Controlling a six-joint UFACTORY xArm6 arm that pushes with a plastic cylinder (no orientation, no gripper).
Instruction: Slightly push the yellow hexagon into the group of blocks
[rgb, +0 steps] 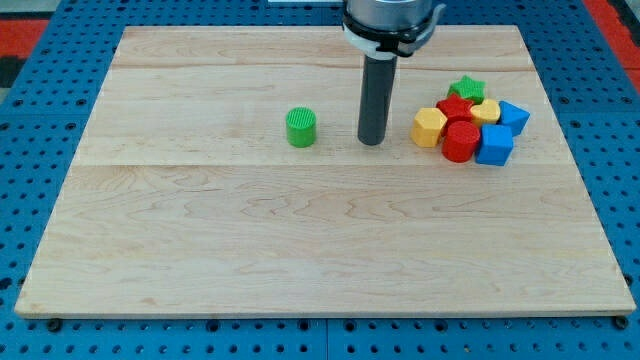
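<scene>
The yellow hexagon (428, 127) sits at the left edge of a cluster of blocks at the view's right. It touches a red cylinder (460, 142) and a red block (453, 108). The cluster also holds a green star (466, 89), a small yellow block (486, 111), a blue cube (494, 145) and a second blue block (513, 117). My tip (372, 141) rests on the wooden board (300, 230), a short gap to the left of the yellow hexagon, not touching it.
A green cylinder (301, 128) stands alone to the left of my tip. The board lies on a blue perforated base (610, 120), with red areas in the view's top corners.
</scene>
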